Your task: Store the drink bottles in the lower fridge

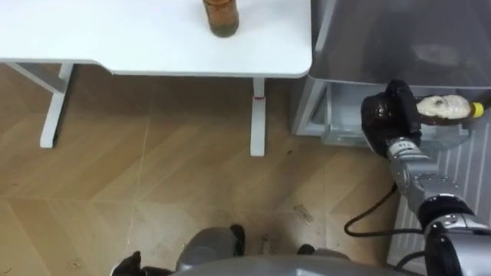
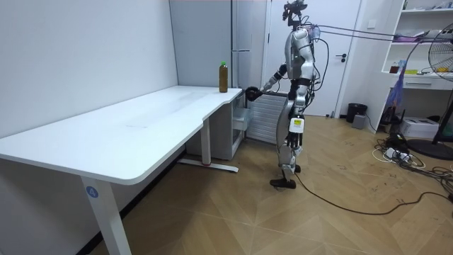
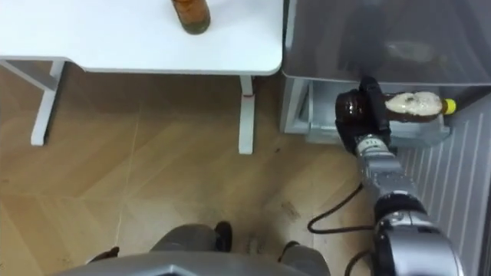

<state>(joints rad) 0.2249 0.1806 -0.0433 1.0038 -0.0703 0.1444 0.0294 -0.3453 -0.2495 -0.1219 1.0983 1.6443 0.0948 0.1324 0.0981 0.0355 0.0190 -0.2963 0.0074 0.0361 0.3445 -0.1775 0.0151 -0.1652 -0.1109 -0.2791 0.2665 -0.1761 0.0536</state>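
Note:
My right hand [image 1: 390, 112] is shut on a drink bottle [image 1: 443, 110] with dark brown contents, a pale label and a yellow cap. The bottle lies sideways, cap toward the right, at the open lower compartment [image 1: 337, 123] of the grey fridge [image 1: 399, 38]. A second bottle [image 1: 221, 17] of brown drink stands upright near the table's right end; the room view shows this bottle [image 2: 223, 76] with a green cap. My left hand [image 1: 129, 264] is a dark shape at the bottom left edge. I stand facing the fridge in the room view, right hand [image 2: 251, 93] stretched toward it.
The white table [image 1: 153, 46] is on my left, its leg [image 1: 258, 115] close to the fridge. The open lower fridge door [image 1: 460, 176], white and ribbed inside, is at my right. Wood floor lies in front of me.

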